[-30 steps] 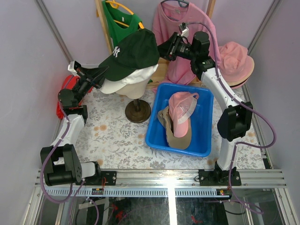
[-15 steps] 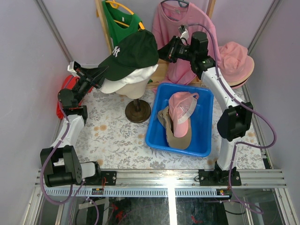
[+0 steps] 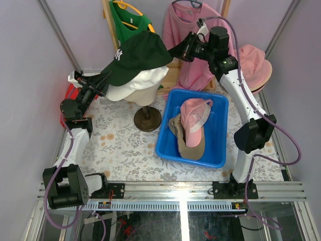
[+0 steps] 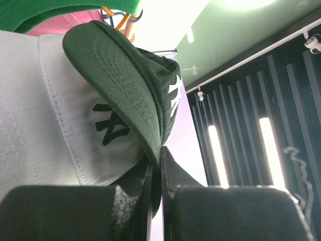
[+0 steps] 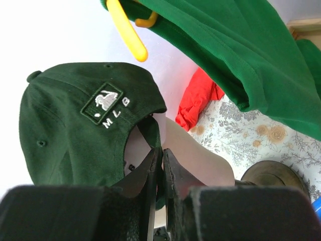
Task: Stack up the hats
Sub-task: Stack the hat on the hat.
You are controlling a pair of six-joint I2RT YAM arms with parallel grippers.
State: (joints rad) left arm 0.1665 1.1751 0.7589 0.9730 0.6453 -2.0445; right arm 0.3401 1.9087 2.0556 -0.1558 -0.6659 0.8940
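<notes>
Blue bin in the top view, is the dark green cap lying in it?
No, the blue bin holds a pink cap and a tan hat, while the dark green cap sits atop the white cap.

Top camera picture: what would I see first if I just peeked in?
Your eye goes to the dark green cap near the back, pinched at its brim by the left pincer and at its rear edge by the right pincer, over a white cap on a mannequin head. Next is the bright blue bin to the right, with a pink cap and a tan hat inside.
</notes>
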